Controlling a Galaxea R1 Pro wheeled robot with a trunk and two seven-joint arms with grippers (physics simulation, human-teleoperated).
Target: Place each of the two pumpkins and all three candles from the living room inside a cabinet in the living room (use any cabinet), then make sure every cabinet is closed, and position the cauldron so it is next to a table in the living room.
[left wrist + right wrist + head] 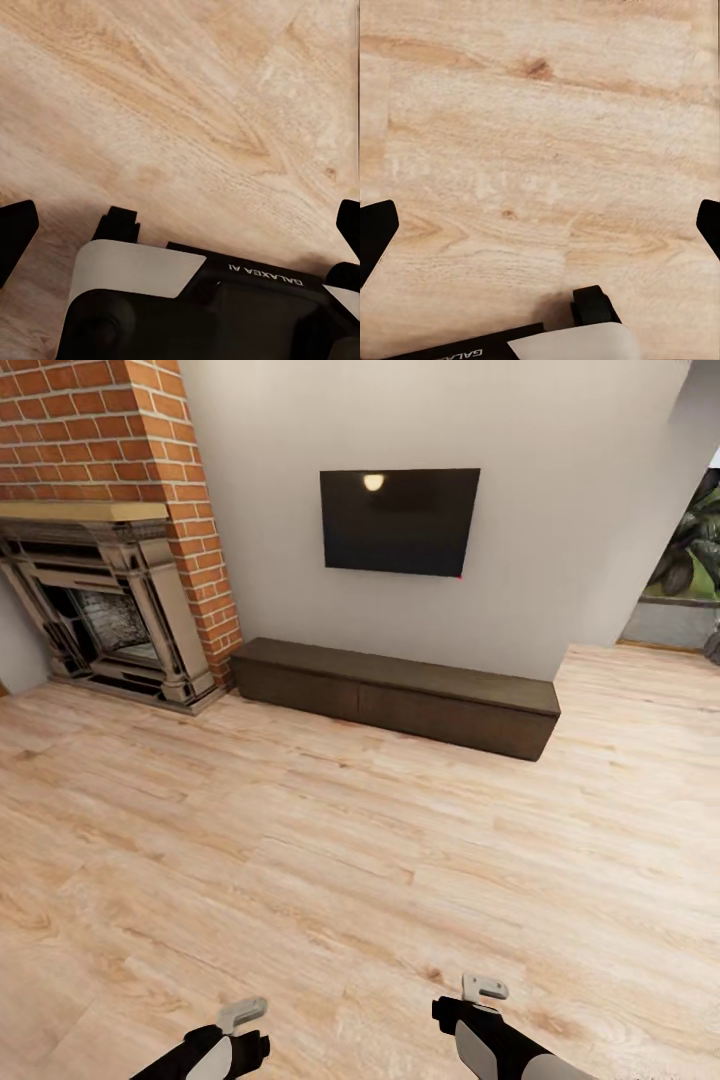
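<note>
Cabinet [400, 700]: the long, low, dark brown TV unit stands on the floor against the pale wall, its wide fronts flush and shut, its top bare. Directly above the cabinet a black television [399, 521] hangs on the wall [560, 510], a small lamp glare reflected near its upper edge. Just beside the cabinet's left end rises a red brick chimney breast [150, 450] with an ornate grey fireplace [105, 615] at its foot. Past the cabinet's right end the wall turns a corner, and beyond it dark green plant leaves [695, 545] show.

Light wood plank floor [330, 860] stretches from the cabinet toward the robot. Both arms hang low, well apart from the cabinet. The left gripper [180, 225] has its two dark fingertips [15, 232] spread wide at the edges of the left wrist view, with nothing between them but floorboards. The right gripper [540, 225] is likewise spread wide, its fingertips [375, 229] at the edges of the right wrist view, holding nothing, over bare planks.
</note>
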